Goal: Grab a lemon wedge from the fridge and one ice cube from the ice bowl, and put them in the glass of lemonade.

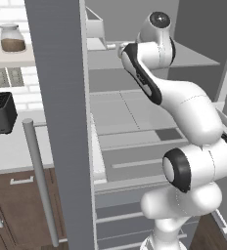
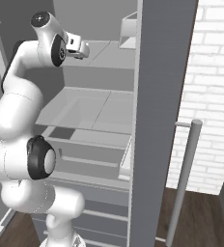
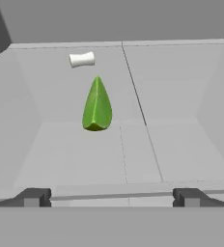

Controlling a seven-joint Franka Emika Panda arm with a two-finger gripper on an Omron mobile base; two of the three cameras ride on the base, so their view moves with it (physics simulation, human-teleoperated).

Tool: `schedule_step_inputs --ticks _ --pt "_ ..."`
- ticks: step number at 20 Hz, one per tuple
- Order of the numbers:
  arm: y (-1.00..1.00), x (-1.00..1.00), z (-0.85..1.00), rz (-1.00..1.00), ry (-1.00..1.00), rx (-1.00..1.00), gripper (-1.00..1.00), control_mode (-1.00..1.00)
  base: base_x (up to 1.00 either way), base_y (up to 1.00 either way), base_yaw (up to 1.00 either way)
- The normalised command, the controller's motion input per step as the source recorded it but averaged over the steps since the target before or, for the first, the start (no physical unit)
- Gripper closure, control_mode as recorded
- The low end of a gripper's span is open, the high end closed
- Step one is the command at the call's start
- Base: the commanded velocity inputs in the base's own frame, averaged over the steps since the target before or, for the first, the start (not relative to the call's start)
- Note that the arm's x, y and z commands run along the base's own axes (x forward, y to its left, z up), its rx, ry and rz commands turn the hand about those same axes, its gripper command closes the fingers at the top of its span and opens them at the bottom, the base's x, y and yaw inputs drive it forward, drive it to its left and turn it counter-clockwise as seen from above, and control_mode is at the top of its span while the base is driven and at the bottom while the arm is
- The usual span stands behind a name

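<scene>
Ahead of the claw [image 3: 112, 198] and a little to its left, the lemon wedge [image 3: 97, 104] lies on the grey shelf [image 3: 181, 87] inside the fridge [image 1: 61, 122], and a small white roll [image 3: 82, 59] lies further behind it, near the back wall. Nothing stands between the claw and the wedge, and the shelf is bare to the right up to the side wall. The claw fingers stand wide apart, holding and touching nothing

Green lemon wedge [image 3: 97, 103] on fridge [image 1: 61, 97] shelf
</scene>
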Motion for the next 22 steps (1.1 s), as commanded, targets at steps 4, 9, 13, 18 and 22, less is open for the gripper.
schedule_step_inputs --ticks 4,9,13,18,22 --pt "0.04 0.54 -0.07 0.00 0.01 0.00 -1.00 -1.00 0.00 0.00 0.00" --pt "0.04 0.49 0.00 0.00 0.02 0.00 -1.00 -1.00 0.00 0.00 0.00" --pt "0.05 0.45 -0.03 0.00 0.02 0.00 -1.00 -1.00 0.00 0.00 0.00" --pt "0.04 0.40 -0.05 0.00 0.02 0.00 -1.00 -1.00 0.00 0.00 0.00" --pt "0.05 0.33 -0.08 0.00 0.03 0.00 -1.00 -1.00 0.00 0.00 0.00"
